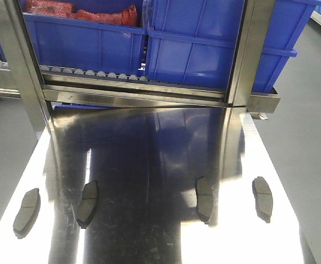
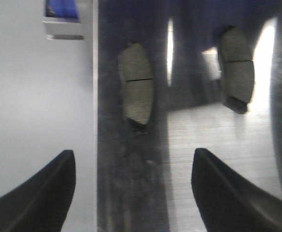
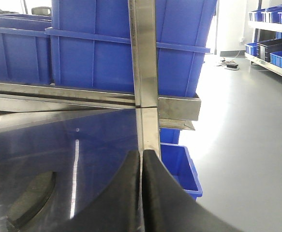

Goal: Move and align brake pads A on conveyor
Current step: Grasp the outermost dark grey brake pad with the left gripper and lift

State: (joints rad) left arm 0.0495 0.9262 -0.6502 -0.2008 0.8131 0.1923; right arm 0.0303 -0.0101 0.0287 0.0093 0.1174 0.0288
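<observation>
Brake pads A: four flat, dark grey oblong pieces, a little curved. Each has a thin groove across its middle and a darker edge below.
Where they lie: all four are on the steel tabletop, in one loose row across its near half, well apart from each other. None of them is in my grasp.
First pad: near the left edge of the tabletop, slightly turned.
Second pad: to the right of the first, long side pointing to the far edge of the tabletop.
Third pad: right of the tabletop's middle, almost straight.
Fourth pad: near the right edge of the tabletop, almost parallel to the third.
Surface look: the tabletop is like a mirror, so under each pad there is a dark reflection.
My left gripper: the fingers are spread wide, with nothing between them. It hangs over the left edge of the tabletop, with the first pad straight ahead.
My right gripper: the two fingers are pressed together and hold nothing. It is at the right side of the tabletop. One pad shows partly at its left, and I cannot tell which.
Behind the tabletop: a roller rack with blue bins.
</observation>
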